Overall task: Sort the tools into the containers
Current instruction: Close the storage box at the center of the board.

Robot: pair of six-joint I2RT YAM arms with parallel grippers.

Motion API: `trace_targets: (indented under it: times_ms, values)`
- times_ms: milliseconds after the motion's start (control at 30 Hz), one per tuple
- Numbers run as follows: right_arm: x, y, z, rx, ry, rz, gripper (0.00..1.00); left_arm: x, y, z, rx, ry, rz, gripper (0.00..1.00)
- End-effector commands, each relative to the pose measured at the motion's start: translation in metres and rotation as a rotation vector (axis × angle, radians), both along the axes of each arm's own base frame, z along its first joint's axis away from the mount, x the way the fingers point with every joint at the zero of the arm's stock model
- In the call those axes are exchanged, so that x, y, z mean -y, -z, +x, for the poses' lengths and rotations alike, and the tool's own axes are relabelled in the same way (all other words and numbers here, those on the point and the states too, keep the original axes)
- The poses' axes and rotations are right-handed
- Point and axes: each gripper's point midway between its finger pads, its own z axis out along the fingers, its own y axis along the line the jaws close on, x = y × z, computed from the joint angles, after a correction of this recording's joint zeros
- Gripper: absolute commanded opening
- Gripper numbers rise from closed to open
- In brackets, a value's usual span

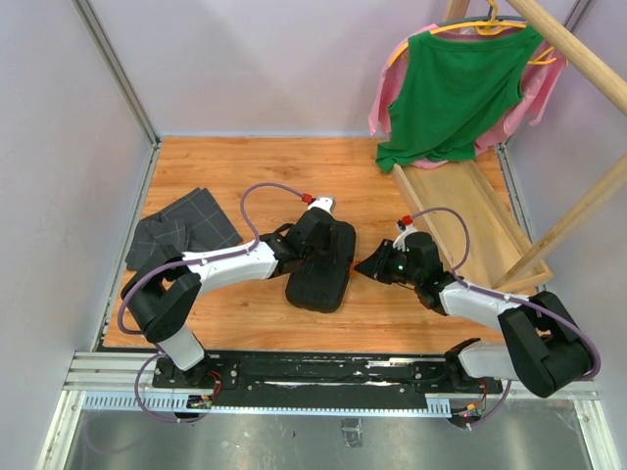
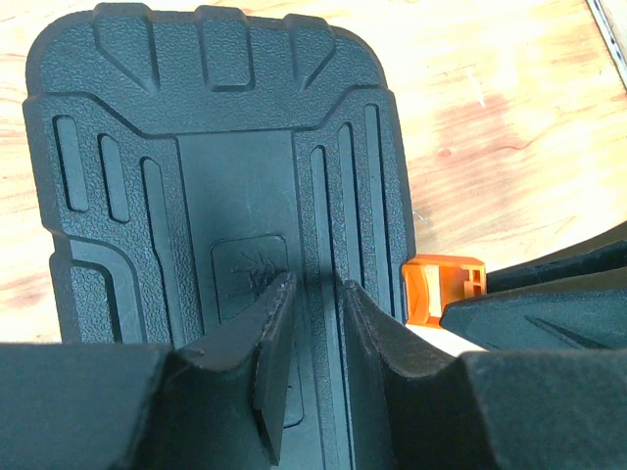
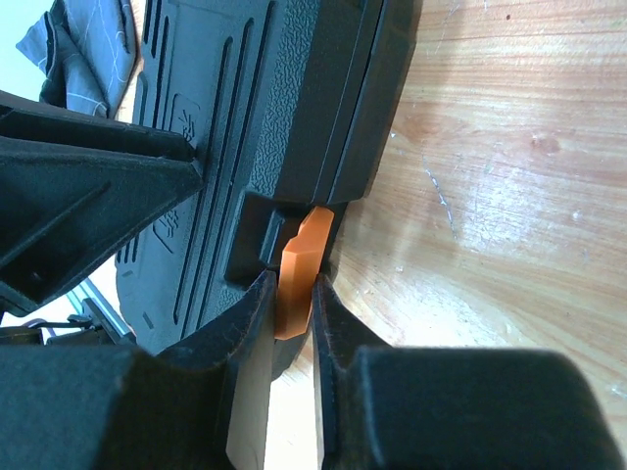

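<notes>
The black tool case (image 1: 318,279) lies closed on the wooden table, lid up. My left gripper (image 1: 328,240) rests over the ribbed lid (image 2: 216,127); in its wrist view the left gripper (image 2: 318,284) is open by a narrow gap with nothing between the jaws. At the case's right edge, my right gripper (image 1: 364,264) is shut on the small orange latch (image 3: 299,264), one finger on each side of it. The latch (image 2: 441,289) also shows beside the lid in the left wrist view. The tools are out of view.
A dark grey folded cloth (image 1: 181,230) lies at the left of the table. A long wooden tray (image 1: 470,215) lies flat at the right, under a hanging green garment (image 1: 456,88). Bare wood (image 3: 509,196) lies right of the case.
</notes>
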Motion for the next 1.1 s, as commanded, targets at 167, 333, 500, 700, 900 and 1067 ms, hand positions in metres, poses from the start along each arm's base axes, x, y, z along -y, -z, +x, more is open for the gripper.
trace_targets:
  times_ms: [167, 333, 500, 700, 900, 1067]
  values:
    - [-0.042, -0.069, 0.016, 0.169, -0.086, 0.171, 0.24, -0.018, 0.06, -0.043, -0.181, 0.056, 0.142, 0.31]
    - [-0.049, -0.072, 0.014, 0.163, -0.1, 0.216, 0.28, -0.018, 0.06, -0.043, -0.181, 0.059, 0.14, 0.31]
    - [-0.057, -0.073, 0.012, 0.156, -0.119, 0.271, 0.29, -0.017, 0.061, -0.043, -0.184, 0.06, 0.139, 0.31]
    - [-0.067, -0.074, 0.011, 0.151, -0.148, 0.331, 0.31, -0.017, 0.061, -0.044, -0.186, 0.061, 0.139, 0.31]
    - [-0.068, -0.076, 0.011, 0.164, -0.151, 0.333, 0.37, -0.017, 0.063, -0.044, -0.189, 0.062, 0.143, 0.31]
    - [-0.067, -0.076, 0.011, 0.168, -0.152, 0.324, 0.38, -0.017, 0.063, -0.044, -0.189, 0.062, 0.144, 0.31]
